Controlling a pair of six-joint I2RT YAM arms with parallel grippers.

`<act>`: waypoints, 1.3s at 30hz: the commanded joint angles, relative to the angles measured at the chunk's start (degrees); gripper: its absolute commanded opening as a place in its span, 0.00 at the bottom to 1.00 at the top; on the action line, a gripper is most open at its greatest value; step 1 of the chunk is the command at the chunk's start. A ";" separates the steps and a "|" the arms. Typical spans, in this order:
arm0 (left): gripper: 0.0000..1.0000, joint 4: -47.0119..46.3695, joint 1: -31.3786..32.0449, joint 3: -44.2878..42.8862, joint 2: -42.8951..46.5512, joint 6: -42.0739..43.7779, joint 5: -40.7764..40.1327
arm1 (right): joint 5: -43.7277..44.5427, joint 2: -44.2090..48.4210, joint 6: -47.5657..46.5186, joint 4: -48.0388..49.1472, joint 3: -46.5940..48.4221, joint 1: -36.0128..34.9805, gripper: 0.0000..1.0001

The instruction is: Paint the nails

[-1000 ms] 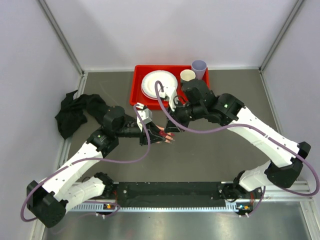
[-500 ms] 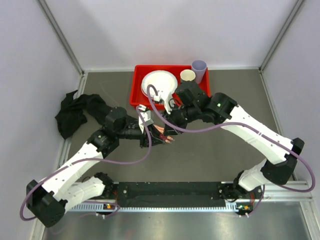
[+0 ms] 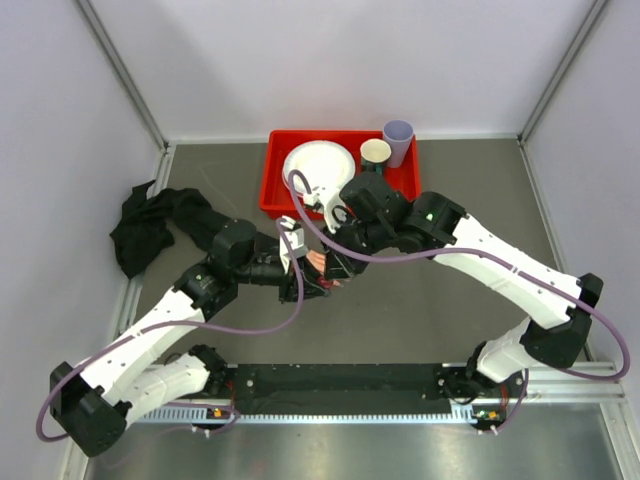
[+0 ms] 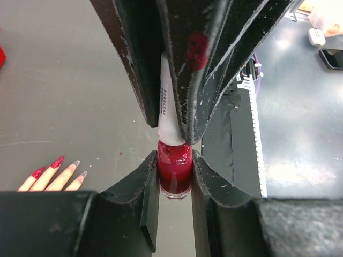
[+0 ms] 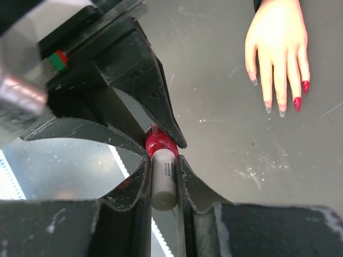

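My left gripper [image 4: 172, 172] is shut on a small glass bottle of red nail polish [image 4: 174, 174], held above the table. My right gripper [image 5: 162, 170] is shut on the bottle's white cap [image 5: 163, 179], which sits on the bottle [image 5: 158, 143]. In the top view the two grippers [image 3: 300, 272] [image 3: 335, 262] meet tip to tip over the mannequin hand [image 3: 320, 264], mostly hiding it. The pale hand [image 5: 276, 43] lies flat on the table. Two of its nails [image 5: 305, 85] are dark red; the others look pale. The hand also shows in the left wrist view [image 4: 53, 179].
A red tray [image 3: 275, 175] at the back holds a white plate [image 3: 318, 165], a cream cup [image 3: 376, 150] and a lilac cup [image 3: 399, 133]. A black cloth [image 3: 145, 225] lies at the left. The black rail [image 3: 340, 385] runs along the near edge.
My right arm has moved only slightly, and its gripper still meets the left gripper at the bottle. The left arm has barely moved.
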State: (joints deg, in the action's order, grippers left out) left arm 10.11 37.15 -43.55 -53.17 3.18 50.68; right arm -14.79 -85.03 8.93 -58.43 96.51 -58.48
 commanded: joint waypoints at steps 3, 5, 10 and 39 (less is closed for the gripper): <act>0.00 -7.30 1.44 -0.75 2.36 0.69 1.45 | 1.25 -1.10 5.04 2.10 3.77 -1.64 0.25; 0.00 -7.38 1.44 -0.66 2.80 0.69 1.18 | 1.60 -0.92 5.31 1.22 4.30 -1.64 0.35; 0.00 -7.30 1.53 -0.57 3.16 0.77 0.83 | 3.80 -0.40 5.92 0.25 5.71 -1.64 0.52; 0.00 -8.35 2.67 -0.13 2.45 -1.42 9.09 | -13.68 6.90 -23.52 1.92 3.25 -0.06 0.47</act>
State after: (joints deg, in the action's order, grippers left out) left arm 5.32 39.31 -43.46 -50.92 1.93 57.28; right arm -23.51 -77.49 -10.94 -59.18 98.89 -59.11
